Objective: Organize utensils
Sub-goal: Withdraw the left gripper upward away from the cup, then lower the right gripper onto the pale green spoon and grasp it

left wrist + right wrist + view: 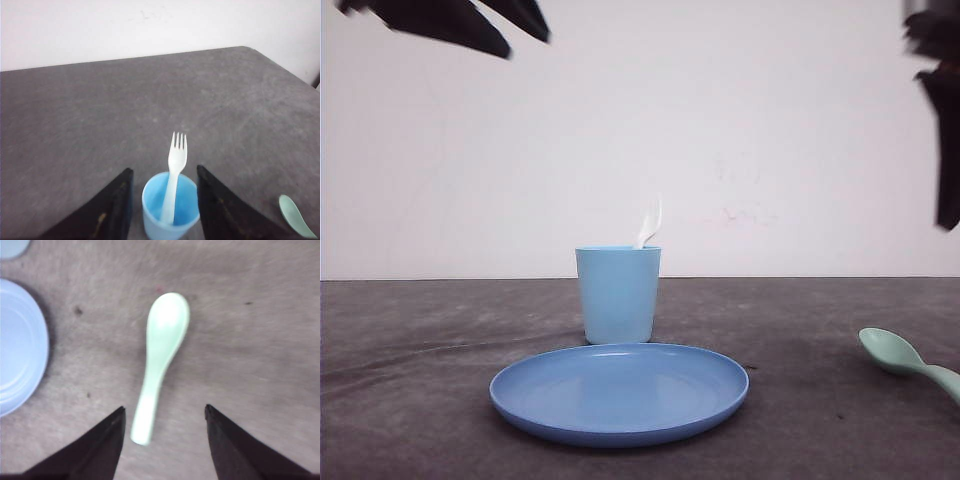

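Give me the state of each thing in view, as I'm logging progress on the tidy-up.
fork: standing in the cup, tines up.
spoon: lying flat on the table, bowl up.
cup: upright, behind the plate.
plate: flat, nothing on it.
left gripper: open, above the cup.
right gripper: open, over the spoon's handle.

fork [650, 222]: bottom hidden inside cup [618, 294] | spoon [910, 362]: handle cut off at front view's edge | plate [20, 345]: partly cut off in right wrist view only
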Controlling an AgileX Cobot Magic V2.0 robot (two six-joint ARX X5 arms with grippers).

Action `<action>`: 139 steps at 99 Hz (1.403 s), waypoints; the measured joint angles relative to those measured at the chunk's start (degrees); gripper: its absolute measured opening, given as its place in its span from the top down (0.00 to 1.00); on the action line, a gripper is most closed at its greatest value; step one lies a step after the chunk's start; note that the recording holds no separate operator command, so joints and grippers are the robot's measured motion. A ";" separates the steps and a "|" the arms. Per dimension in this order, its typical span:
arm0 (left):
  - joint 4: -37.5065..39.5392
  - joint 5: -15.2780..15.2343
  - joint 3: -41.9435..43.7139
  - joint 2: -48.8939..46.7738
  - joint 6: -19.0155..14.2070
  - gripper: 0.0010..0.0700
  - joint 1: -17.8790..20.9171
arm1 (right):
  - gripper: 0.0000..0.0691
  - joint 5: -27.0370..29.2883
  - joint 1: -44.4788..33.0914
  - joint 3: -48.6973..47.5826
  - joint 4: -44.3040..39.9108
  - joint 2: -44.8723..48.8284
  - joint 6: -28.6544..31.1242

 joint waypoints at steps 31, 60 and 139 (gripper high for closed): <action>-10.93 0.00 0.00 -9.90 -1.09 0.68 0.00 | 0.55 6.69 6.82 -2.08 6.08 9.66 7.28; -14.71 0.00 0.00 -13.77 -1.25 0.68 -0.02 | 0.55 8.98 8.76 -2.08 9.62 18.03 11.34; -16.48 0.02 0.00 -15.19 -1.27 0.68 -0.02 | 0.90 10.82 8.76 -1.27 11.54 19.91 11.93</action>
